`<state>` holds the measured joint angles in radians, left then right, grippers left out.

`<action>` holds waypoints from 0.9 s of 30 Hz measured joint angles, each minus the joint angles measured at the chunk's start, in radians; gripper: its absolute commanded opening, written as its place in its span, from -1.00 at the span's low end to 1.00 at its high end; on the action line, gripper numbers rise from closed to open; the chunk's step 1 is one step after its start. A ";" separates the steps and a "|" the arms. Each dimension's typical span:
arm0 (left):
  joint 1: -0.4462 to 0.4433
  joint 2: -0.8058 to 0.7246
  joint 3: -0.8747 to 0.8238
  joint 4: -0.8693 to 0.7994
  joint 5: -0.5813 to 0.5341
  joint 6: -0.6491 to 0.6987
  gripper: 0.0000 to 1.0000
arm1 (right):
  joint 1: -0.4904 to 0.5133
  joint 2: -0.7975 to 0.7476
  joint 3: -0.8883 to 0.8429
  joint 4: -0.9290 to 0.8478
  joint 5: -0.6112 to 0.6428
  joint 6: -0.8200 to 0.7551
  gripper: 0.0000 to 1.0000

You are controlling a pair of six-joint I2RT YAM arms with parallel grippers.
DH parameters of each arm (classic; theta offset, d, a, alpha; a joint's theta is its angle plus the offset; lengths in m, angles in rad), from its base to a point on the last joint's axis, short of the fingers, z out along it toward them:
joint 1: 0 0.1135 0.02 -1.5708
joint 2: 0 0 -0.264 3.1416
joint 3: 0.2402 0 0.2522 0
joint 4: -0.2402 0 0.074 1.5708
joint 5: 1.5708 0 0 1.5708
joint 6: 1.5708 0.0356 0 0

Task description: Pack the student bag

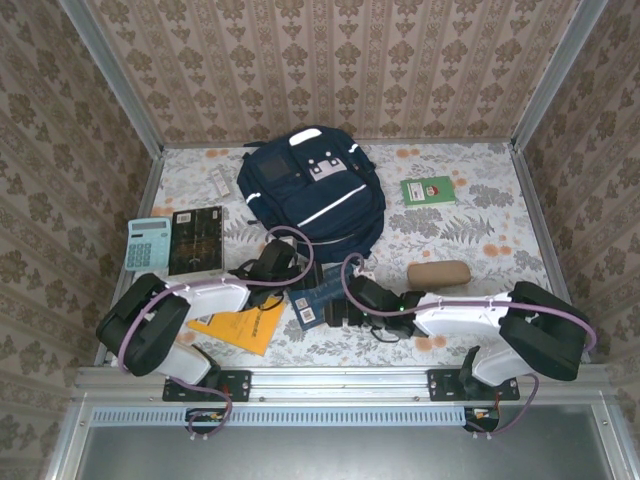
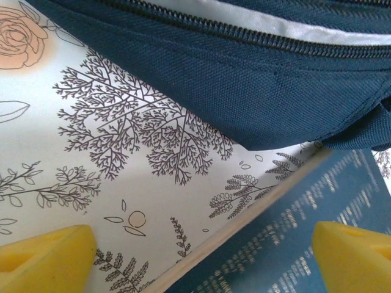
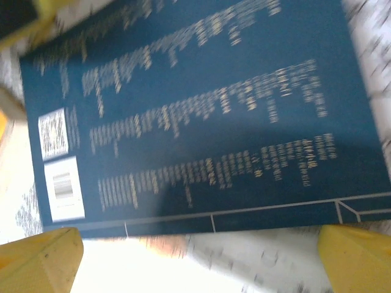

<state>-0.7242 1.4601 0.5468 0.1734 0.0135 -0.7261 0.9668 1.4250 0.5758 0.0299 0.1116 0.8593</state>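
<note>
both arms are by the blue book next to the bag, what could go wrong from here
1. The left gripper and right gripper both hang open near the blue book; they may collide.
2. The book lies flat on the table, so a grasp could slip.
3. The student bag has its zipper open, but the opening could sag shut, which would block packing.

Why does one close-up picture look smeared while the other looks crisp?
Right wrist view: gold print on the blue book is smeared, probably motion, with a shadow across it. Left wrist view: weave and zipper of the student bag are crisp. Top external view: even light, soft shadows.
</note>
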 measured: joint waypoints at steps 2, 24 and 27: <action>0.010 -0.006 -0.007 0.007 0.016 -0.002 0.80 | -0.042 0.005 0.001 0.025 -0.014 -0.013 0.99; 0.062 -0.047 -0.099 0.127 0.096 -0.009 0.70 | -0.108 0.092 0.053 0.087 -0.083 -0.018 0.99; 0.023 -0.058 -0.109 0.133 0.096 -0.018 0.69 | -0.135 0.106 0.071 0.086 -0.108 -0.018 0.99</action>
<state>-0.7010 1.4021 0.4377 0.3061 0.1093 -0.7437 0.8318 1.5314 0.6472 0.1162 0.0040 0.8410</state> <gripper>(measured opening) 0.847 0.995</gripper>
